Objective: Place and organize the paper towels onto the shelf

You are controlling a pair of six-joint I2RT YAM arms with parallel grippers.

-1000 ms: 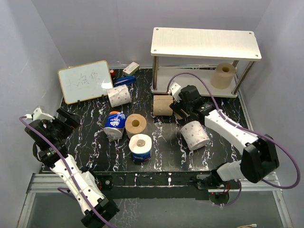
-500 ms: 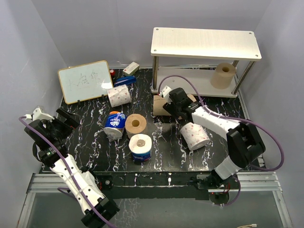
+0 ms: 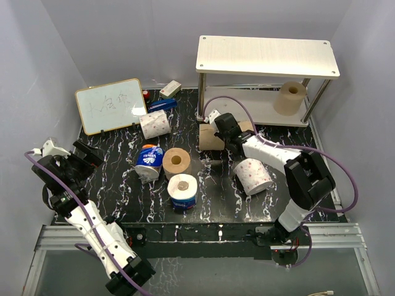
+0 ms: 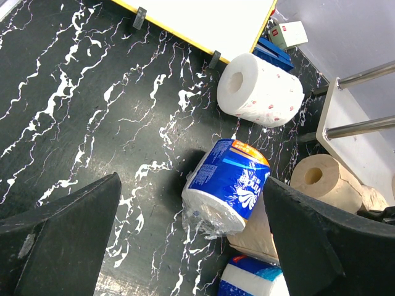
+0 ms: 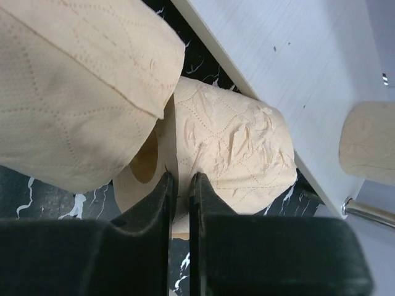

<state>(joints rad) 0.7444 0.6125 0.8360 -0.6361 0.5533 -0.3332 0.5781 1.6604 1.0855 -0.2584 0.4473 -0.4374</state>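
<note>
While the right gripper (image 5: 181, 179) is clamped almost shut on the end of a crumpled tan paper roll (image 5: 234, 154), that roll is seen lying against a second tan roll (image 5: 74, 92), just beside the cream wood-look shelf (image 5: 296, 74)'s lower board. Left gripper (image 4: 191, 180) is spread wide, empty.

Bright, even light falls from above, and the rolls cast short, soft shadows on the glossy worktop (image 3: 216, 191). The left fingers (image 4: 62, 246) are dark, blurred masses at 7 and 5 o'clock. Past the black right fingers (image 5: 154, 246), the crumpled tan roll (image 5: 234, 148) shows crisp embossing. The shelf (image 5: 296, 68) washes out pale at 1 o'clock.
</note>
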